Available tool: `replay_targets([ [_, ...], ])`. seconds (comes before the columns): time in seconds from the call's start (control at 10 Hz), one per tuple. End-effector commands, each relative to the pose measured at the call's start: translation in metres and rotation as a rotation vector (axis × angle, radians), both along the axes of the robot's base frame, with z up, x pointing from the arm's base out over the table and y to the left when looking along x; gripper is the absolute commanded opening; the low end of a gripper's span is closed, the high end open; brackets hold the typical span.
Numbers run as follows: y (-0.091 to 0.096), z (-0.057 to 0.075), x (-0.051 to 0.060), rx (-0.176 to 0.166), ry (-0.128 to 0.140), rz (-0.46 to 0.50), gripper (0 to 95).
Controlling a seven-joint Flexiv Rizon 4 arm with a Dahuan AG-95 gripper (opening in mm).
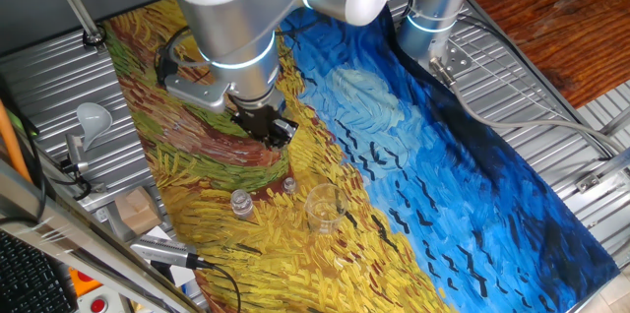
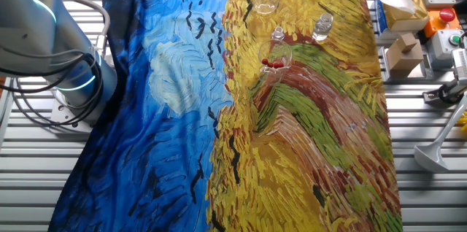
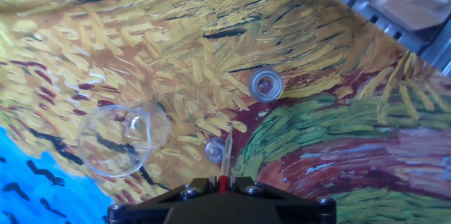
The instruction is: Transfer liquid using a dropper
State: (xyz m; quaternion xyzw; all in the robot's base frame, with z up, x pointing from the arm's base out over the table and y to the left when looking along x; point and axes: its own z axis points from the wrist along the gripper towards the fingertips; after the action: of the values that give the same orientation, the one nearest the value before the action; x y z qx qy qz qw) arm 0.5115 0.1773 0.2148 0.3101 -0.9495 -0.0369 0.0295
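Observation:
My gripper (image 3: 223,181) is shut on the dropper (image 3: 226,159). Its red bulb sits between the jaws and its clear stem points down at the cloth. The stem's tip hangs just right of a small glass vial (image 3: 213,151). A second small vial (image 3: 266,84) stands further off, and a clear beaker (image 3: 116,140) stands to the left. From the fixed views, the gripper (image 1: 276,132) hovers above the vials (image 1: 241,203) and the beaker (image 1: 323,208). A glass cup holding red-bulbed droppers (image 2: 275,61) stands near the vials (image 2: 322,26).
A painted blue and yellow cloth (image 2: 182,115) covers the table. A cardboard box (image 2: 400,51) and button boxes (image 2: 446,20) sit along one side. A white ladle and cables lie by the edge. The arm's base (image 2: 69,79) stands beside the cloth.

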Motion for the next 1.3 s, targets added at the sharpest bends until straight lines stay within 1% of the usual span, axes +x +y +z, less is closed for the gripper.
replay_targets([
  [0.1, 0.017, 0.012, -0.009, -0.022, 0.012, -0.025, 0.0],
  [0.2, 0.026, 0.018, -0.016, -0.024, 0.015, -0.043, 0.0],
  [0.4, 0.039, 0.027, -0.025, -0.03, 0.019, -0.065, 0.0],
  [0.6, 0.045, 0.029, -0.031, -0.03, 0.022, -0.083, 0.0],
  [0.7, 0.049, 0.03, -0.036, -0.03, 0.02, -0.097, 0.0],
  [0.8, 0.05, 0.029, -0.037, -0.029, 0.011, -0.091, 0.0],
  [1.0, 0.05, 0.029, -0.037, -0.024, 0.005, -0.064, 0.0],
  [1.1, 0.05, 0.029, -0.037, -0.015, -0.013, -0.017, 0.0],
  [1.2, 0.05, 0.029, -0.037, -0.013, -0.019, 0.013, 0.0],
  [1.3, 0.05, 0.029, -0.037, -0.004, -0.023, 0.037, 0.0],
])
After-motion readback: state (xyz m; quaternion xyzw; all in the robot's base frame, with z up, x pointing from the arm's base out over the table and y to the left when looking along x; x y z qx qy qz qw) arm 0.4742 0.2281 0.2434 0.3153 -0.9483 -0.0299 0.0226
